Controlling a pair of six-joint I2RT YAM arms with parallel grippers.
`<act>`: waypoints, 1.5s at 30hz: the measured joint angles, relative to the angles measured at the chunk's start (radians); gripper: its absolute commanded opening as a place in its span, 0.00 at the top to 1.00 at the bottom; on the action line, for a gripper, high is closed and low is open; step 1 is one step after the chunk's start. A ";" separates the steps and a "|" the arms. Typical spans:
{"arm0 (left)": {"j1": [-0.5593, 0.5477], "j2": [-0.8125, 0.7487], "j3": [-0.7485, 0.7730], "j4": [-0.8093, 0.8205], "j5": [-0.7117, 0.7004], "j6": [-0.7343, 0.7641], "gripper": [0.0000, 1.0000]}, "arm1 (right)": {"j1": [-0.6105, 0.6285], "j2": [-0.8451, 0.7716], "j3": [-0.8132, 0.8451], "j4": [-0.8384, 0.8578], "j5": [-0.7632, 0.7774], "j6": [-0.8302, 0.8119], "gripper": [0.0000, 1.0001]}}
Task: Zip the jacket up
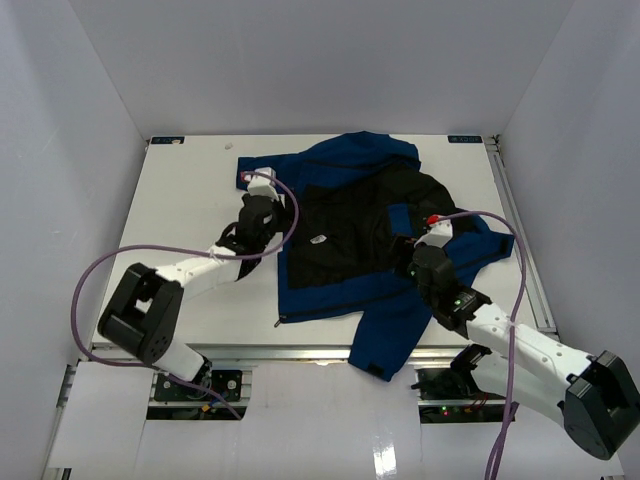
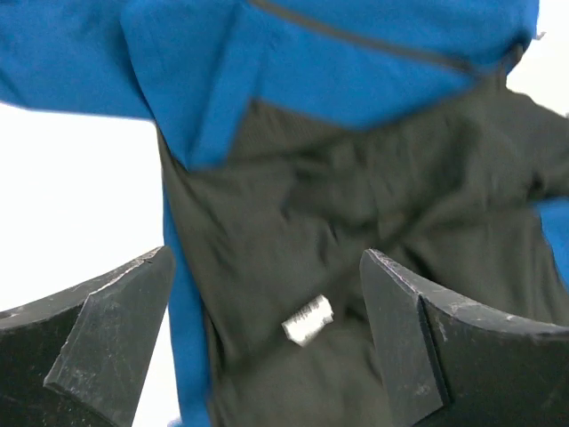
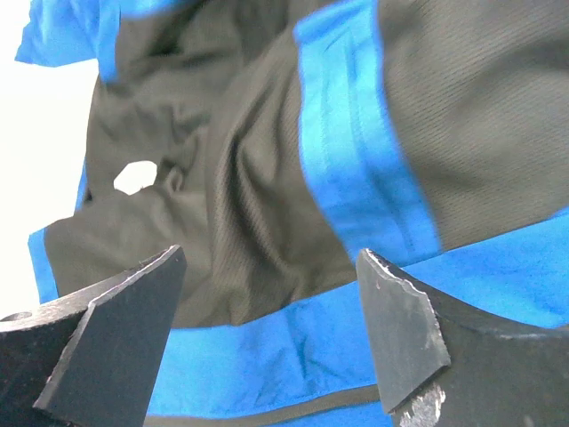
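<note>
Left gripper (image 1: pixel 262 215), in the overhead view, sits at the left edge of the royal-blue fabric jacket (image 1: pixel 365 160). Right gripper (image 1: pixel 412 250) sits over the jacket's right front panel. The jacket lies open, black lining up, on the flat white tabletop (image 1: pixel 180 200). What looks like a sleeve (image 1: pixel 385 345) drapes past the table's near edge. Plain white enclosure walls (image 1: pixel 300 60) stand left of, beyond and right of the jacket.

Left wrist view: the left gripper (image 2: pixel 265 294) is spread wide and holds nothing. Between its fingers you see the jacket's lining and a small white fabric label (image 2: pixel 307 320). Blue outer fabric lies beyond.

Right wrist view: the right gripper (image 3: pixel 268 294) is likewise wide and empty. It is above a blue facing strip (image 3: pixel 364 151) that crosses the lining.

Procedure, as judged:
- The front is unfastened, so bring the two front edges together first.
- Pinch each front edge near the hem, not the loose lining.
- Fold the panels over the lining and align their bottom ends.
- Seat the pin before pulling the slider. Neither pin nor slider is identifiable here, so locate both first.
- Expect fabric to slide on the smooth tabletop, so pin one side down.
</note>
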State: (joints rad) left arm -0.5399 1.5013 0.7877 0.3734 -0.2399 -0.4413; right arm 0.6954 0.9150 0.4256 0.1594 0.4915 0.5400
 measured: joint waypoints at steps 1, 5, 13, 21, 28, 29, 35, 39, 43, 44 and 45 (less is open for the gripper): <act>0.051 0.036 0.019 0.022 0.067 -0.013 0.03 | -0.003 -0.020 -0.002 -0.005 0.010 0.005 0.14; 0.208 0.179 0.110 0.091 0.288 -0.031 0.03 | -0.028 -0.105 -0.033 -0.018 0.066 0.039 0.08; 0.235 0.532 0.484 0.072 0.556 0.145 0.05 | -0.068 -0.268 -0.106 -0.060 0.166 0.066 0.07; 0.230 0.737 0.685 -0.018 0.598 0.258 0.20 | -0.075 -0.381 -0.162 -0.063 0.199 0.041 0.07; 0.231 0.754 0.641 -0.004 0.593 0.231 0.94 | -0.080 -0.334 -0.165 -0.052 0.213 0.040 0.06; 0.230 0.733 0.596 0.021 0.577 0.218 0.98 | -0.080 -0.314 -0.171 -0.038 0.212 0.041 0.06; 0.228 0.441 0.212 0.109 0.454 0.113 1.00 | -0.100 -0.115 -0.166 0.016 0.175 0.064 0.07; 0.214 0.170 -0.023 0.175 0.350 0.040 1.00 | -0.150 0.039 -0.125 0.040 0.098 0.042 0.07; 0.184 -0.062 -0.218 0.214 0.247 -0.004 1.00 | -0.176 0.153 -0.050 0.047 0.031 0.015 0.08; 0.173 -0.091 -0.241 0.206 0.217 -0.014 1.00 | -0.177 0.156 -0.044 0.050 0.018 0.012 0.08; 0.163 -0.119 -0.264 0.199 0.186 -0.023 1.00 | -0.177 0.154 -0.040 0.052 0.007 0.010 0.08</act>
State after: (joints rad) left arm -0.3772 1.3823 0.5236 0.5720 -0.0537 -0.4642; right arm 0.5186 1.0694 0.3853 0.2111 0.4985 0.5495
